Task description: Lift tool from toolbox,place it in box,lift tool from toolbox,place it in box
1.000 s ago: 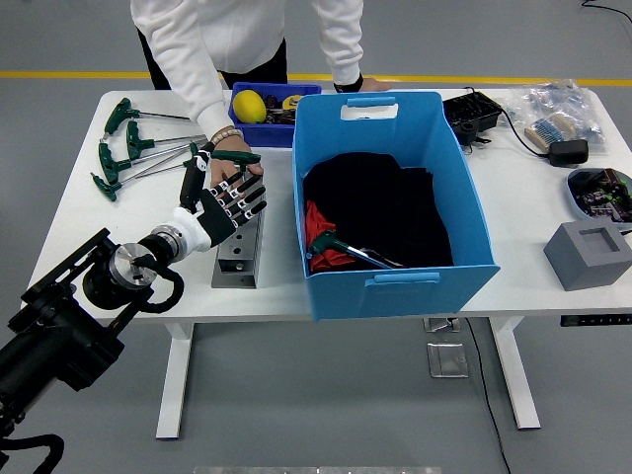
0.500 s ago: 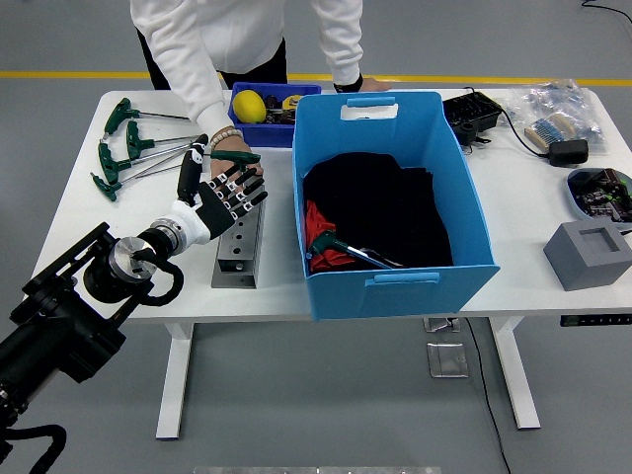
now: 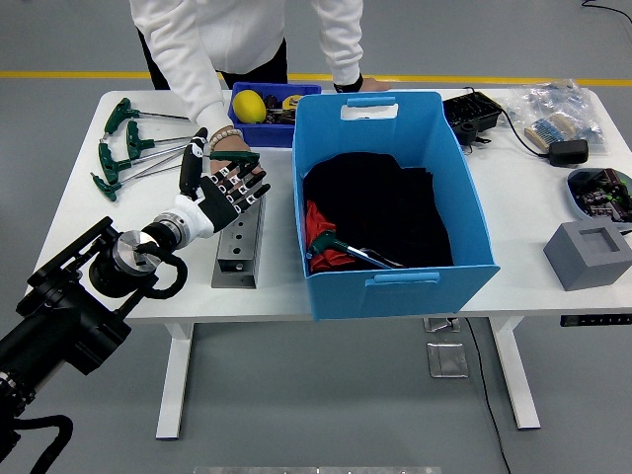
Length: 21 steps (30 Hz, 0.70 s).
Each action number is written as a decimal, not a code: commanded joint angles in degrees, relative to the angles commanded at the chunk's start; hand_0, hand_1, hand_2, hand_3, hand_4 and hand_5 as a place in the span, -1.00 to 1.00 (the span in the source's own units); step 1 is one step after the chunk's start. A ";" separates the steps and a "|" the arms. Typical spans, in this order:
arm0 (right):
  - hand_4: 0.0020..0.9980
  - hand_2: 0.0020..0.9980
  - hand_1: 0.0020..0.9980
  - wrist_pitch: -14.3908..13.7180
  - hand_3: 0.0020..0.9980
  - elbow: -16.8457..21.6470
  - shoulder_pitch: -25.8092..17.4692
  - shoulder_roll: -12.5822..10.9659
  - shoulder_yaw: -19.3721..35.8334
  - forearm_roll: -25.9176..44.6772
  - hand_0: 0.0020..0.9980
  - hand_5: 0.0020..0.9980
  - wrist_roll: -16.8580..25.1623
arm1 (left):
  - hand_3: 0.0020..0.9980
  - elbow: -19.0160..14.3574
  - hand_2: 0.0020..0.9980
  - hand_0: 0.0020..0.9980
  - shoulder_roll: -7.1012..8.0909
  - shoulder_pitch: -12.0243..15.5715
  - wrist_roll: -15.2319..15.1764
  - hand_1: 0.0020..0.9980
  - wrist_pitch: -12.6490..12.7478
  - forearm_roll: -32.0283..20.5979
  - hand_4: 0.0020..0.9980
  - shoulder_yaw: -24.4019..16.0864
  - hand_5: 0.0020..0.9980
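The white table [image 3: 74, 212] stood on a grey floor with a yellow line beyond. The left hand [image 3: 219, 193] hovered with fingers spread, holding nothing, over the metal tool holder [image 3: 238, 252], meeting a person's hand [image 3: 232, 158] holding a green-handled T-wrench [image 3: 237, 156]. The blue box [image 3: 387, 202] sat just right; more T-wrenches [image 3: 123, 148] lay far-left.

box [image 3: 464, 212] centre | rack [image 3: 238, 247] left of box | wrenches [image 3: 123, 148] far left

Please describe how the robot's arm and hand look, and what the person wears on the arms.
The left arm is black with a silver wrist joint; the left hand is white with black fingers bearing white bands. The person wears white sleeves and a beaded bracelet.
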 joint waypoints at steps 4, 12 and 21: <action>0.55 0.36 0.24 0.05 0.06 0.03 0.11 -0.01 0.09 -0.28 0.24 0.14 -0.03 | 0.82 0.75 0.65 0.10 -0.25 -0.65 -0.16 0.32 -0.12 -0.18 0.81 -0.09 0.93; 0.55 0.36 0.24 0.04 0.06 0.07 -0.01 0.02 0.06 -0.22 0.24 0.14 -0.02 | 0.79 1.29 0.71 0.14 -0.51 -0.87 -0.65 0.34 -0.24 -0.20 0.80 -0.08 0.94; 0.55 0.36 0.24 0.19 0.06 0.10 -0.58 0.05 0.47 -0.78 0.24 0.14 -0.17 | 0.76 -0.67 0.74 0.20 -0.44 -0.28 -0.69 0.38 0.10 -0.01 0.80 -0.17 0.95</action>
